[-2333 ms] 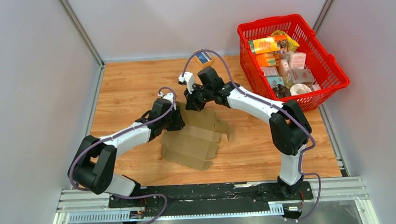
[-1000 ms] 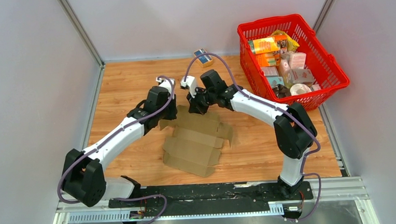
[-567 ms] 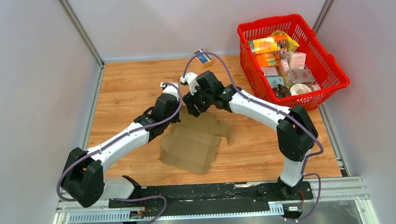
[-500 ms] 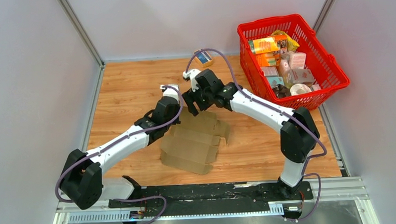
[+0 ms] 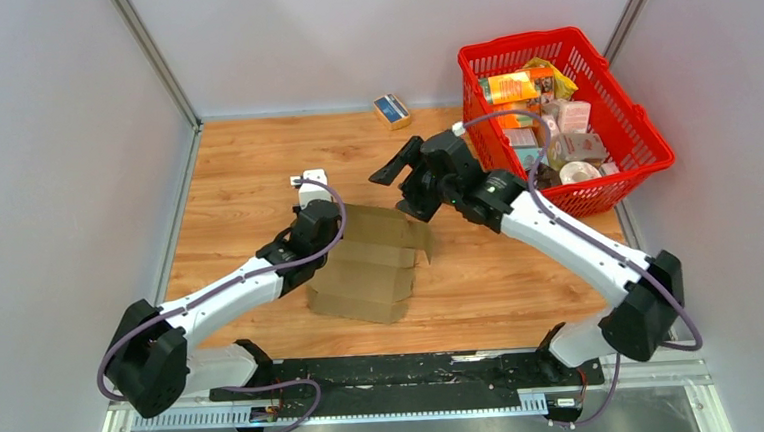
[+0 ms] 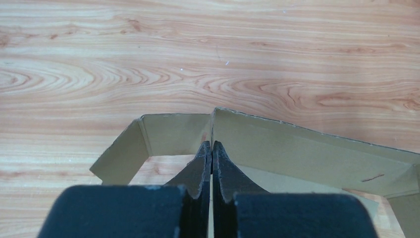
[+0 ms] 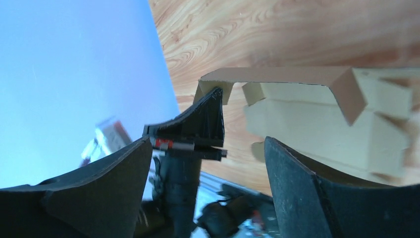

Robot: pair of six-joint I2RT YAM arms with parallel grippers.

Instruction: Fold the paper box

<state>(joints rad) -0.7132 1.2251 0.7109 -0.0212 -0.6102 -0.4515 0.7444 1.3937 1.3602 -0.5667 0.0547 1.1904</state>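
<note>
The paper box point(image 5: 373, 267), a plain brown cardboard blank, lies partly folded on the wooden table between the arms. Its far panel stands raised. My left gripper point(image 5: 335, 222) is at the box's far left corner. In the left wrist view the gripper point(image 6: 212, 145) is shut on the upright edge of the paper box point(image 6: 302, 148), where two panels meet. My right gripper point(image 5: 397, 189) hangs open just beyond the box's far edge, off the cardboard. The right wrist view shows its fingers wide apart with nothing between them, the paper box point(image 7: 322, 129) beyond them.
A red basket point(image 5: 520, 39) full of printed packages stands at the back right, close to the right arm's elbow. A small blue-and-tan box point(image 5: 390, 109) lies by the back wall. Grey walls close in the table on the left, back and right.
My right gripper has opened, let go of the box's far edge and drawn back to the right. My left gripper has shut on the far left corner, and the far panel now stands raised.
</note>
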